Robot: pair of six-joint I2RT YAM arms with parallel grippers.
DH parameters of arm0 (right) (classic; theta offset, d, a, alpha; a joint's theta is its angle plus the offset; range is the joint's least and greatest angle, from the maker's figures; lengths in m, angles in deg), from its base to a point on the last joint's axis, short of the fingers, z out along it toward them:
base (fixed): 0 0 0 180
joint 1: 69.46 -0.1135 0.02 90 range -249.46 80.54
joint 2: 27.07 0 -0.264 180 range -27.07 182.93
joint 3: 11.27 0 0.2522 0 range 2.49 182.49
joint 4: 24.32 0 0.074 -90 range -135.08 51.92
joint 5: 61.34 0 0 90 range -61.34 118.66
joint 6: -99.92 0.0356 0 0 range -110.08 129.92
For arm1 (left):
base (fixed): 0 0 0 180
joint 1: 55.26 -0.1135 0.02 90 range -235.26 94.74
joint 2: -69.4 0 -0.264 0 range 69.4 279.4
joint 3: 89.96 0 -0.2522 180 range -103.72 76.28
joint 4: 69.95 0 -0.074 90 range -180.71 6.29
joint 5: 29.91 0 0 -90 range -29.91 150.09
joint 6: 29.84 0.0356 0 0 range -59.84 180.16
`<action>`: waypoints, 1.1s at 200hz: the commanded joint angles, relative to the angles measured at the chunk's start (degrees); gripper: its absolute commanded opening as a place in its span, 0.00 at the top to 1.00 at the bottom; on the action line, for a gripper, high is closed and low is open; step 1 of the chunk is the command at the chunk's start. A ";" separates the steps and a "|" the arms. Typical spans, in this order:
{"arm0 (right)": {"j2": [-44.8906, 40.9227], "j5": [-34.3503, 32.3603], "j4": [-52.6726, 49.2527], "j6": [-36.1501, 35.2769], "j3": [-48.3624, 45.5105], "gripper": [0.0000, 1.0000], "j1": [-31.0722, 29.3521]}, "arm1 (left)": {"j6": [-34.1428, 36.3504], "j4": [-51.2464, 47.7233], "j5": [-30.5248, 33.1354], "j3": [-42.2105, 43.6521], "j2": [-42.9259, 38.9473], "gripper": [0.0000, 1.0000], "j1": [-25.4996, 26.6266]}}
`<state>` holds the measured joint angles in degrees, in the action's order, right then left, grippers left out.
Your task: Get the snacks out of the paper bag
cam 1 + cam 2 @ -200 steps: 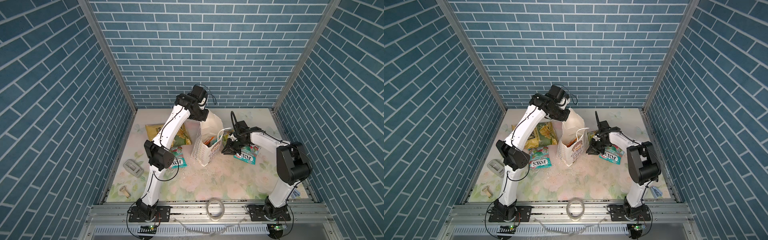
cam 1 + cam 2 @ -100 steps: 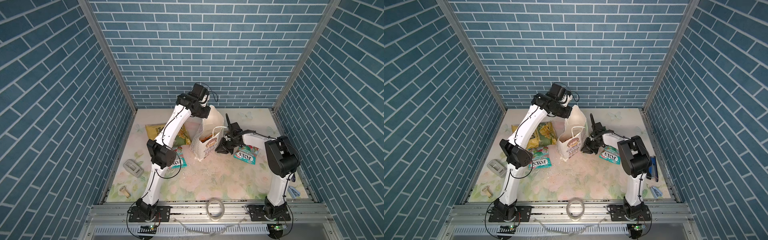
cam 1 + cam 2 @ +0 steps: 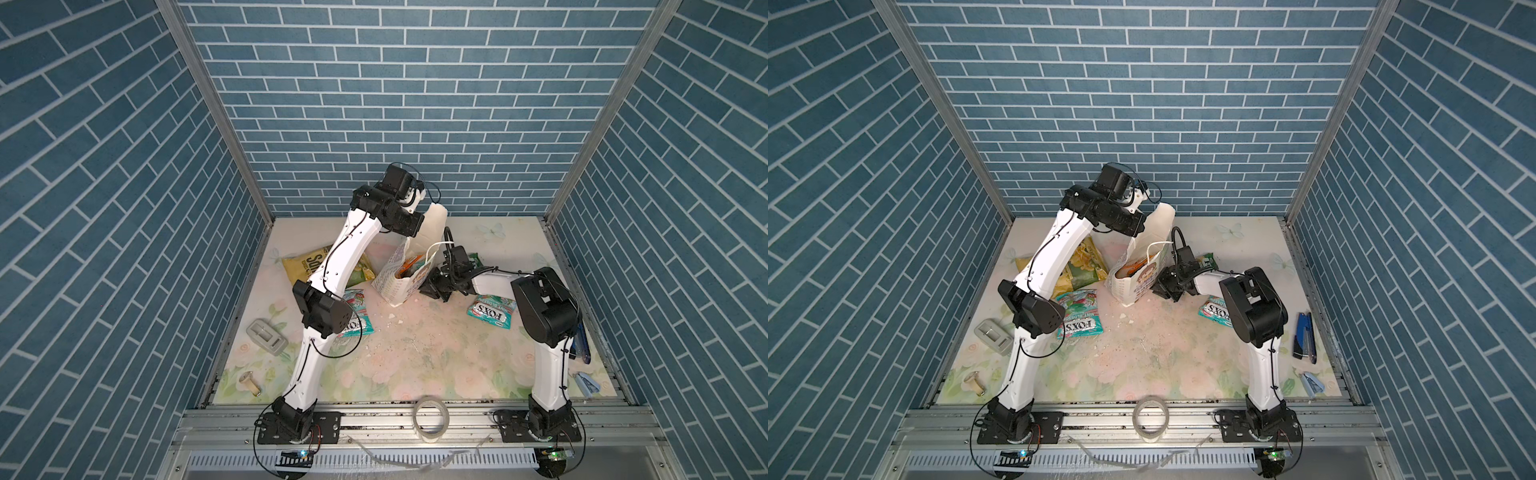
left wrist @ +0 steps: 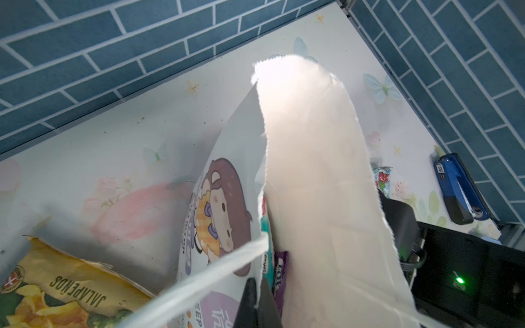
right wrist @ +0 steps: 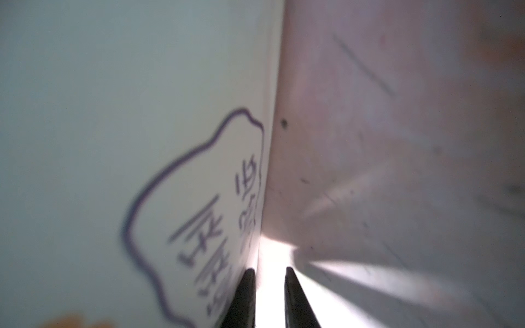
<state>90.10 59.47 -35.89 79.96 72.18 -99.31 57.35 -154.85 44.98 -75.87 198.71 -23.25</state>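
The white paper bag [image 3: 397, 280] [image 3: 1130, 286] leans at mid-table, its cartoon face showing in the left wrist view [image 4: 221, 204]. My left gripper [image 3: 420, 212] [image 3: 1147, 210] [image 4: 257, 286] is shut on the bag's torn top rim and holds it up. Orange snacks [image 3: 406, 267] show in the bag's mouth, and teal [image 4: 267, 241] and purple [image 4: 281, 272] packets lie inside. My right gripper [image 3: 428, 287] [image 3: 1160, 286] [image 5: 268, 271] sits low at the bag's bottom corner, open by a narrow gap, one finger against the bag's side [image 5: 142, 142]. Out on the table lie a yellow chips bag [image 3: 305, 266] and teal FOX'S packets [image 3: 358, 322] [image 3: 490, 311].
Another packet [image 3: 1206, 261] lies behind the right arm. A dark blue stapler [image 3: 1304, 334] [image 4: 457, 190] and a light blue item [image 3: 1312, 382] sit at the right edge. A tape roll [image 3: 430, 415] is on the front rail. A grey holder [image 3: 266, 334] and a small cylinder [image 3: 249, 382] lie at the left.
The left gripper has kept holding the bag's rim up. The right gripper has slid left to the bag's lower corner, and the right arm's elbow has swung left.
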 commanded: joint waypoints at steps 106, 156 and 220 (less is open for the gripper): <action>-36.93 -9.71 -38.84 -27.19 -15.68 0.76 6.71 | 6.33 -0.06 6.74 15.07 -9.77 1.00 8.61; -50.25 -17.09 -48.59 -35.20 -10.77 0.75 16.46 | 3.91 1.62 9.84 16.81 -10.31 1.00 13.39; -48.21 -9.88 -48.94 -39.56 -4.43 0.69 17.98 | -0.71 5.00 14.20 25.95 -13.04 1.00 20.57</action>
<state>41.31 48.17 -82.11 44.62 67.44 -81.69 59.25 -151.13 56.54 -54.10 188.11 -4.93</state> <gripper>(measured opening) 0.301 0.043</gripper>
